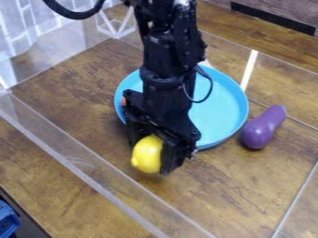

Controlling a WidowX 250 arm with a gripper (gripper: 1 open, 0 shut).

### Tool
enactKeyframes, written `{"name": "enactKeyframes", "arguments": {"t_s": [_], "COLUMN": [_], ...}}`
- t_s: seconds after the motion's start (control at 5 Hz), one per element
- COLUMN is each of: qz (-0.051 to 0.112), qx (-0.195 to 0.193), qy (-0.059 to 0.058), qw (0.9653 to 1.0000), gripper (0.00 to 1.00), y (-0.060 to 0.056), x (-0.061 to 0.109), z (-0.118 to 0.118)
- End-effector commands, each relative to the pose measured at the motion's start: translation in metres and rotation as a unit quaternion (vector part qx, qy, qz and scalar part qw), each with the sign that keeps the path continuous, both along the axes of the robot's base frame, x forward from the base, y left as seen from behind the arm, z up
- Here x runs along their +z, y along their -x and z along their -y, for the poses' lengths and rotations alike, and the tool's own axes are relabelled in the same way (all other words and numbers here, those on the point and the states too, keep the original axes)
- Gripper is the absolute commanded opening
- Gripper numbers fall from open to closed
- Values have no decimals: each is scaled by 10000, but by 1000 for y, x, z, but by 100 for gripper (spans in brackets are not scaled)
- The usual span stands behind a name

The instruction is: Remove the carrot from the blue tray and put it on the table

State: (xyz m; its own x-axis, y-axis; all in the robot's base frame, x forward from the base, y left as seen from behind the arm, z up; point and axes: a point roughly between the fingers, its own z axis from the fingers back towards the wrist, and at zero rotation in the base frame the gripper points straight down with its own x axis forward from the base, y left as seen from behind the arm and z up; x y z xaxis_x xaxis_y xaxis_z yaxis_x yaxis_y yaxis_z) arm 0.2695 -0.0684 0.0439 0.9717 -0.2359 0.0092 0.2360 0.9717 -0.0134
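Observation:
My gripper (151, 160) hangs at the near left rim of the blue tray (226, 104), shut on a round yellow lemon (145, 153) that it holds just above the table (69, 98). The black arm stands upright over the tray's left half and hides that part of the dish. The carrot is mostly hidden; I can make out only a small orange bit of it at the tray's left rim, beside the gripper. The tray's visible right half holds nothing.
A purple eggplant (262, 127) lies on the wood just right of the tray. Clear acrylic walls (74, 163) run along the front and left of the tabletop. A white mesh object sits at the far left corner.

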Motion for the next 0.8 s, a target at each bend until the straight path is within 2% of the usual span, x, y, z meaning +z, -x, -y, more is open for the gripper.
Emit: {"name": "enactKeyframes", "arguments": {"t_s": [0.0,0.2,0.6], "qz": [507,576,584], "qx": [-76,-59,-69], "qy": [86,50,-6], "qw": [9986,9983,9983], "gripper": [100,100,100], "y": [-12,-11,-15], "x": [23,26,39], "z": [11,13,13]}}
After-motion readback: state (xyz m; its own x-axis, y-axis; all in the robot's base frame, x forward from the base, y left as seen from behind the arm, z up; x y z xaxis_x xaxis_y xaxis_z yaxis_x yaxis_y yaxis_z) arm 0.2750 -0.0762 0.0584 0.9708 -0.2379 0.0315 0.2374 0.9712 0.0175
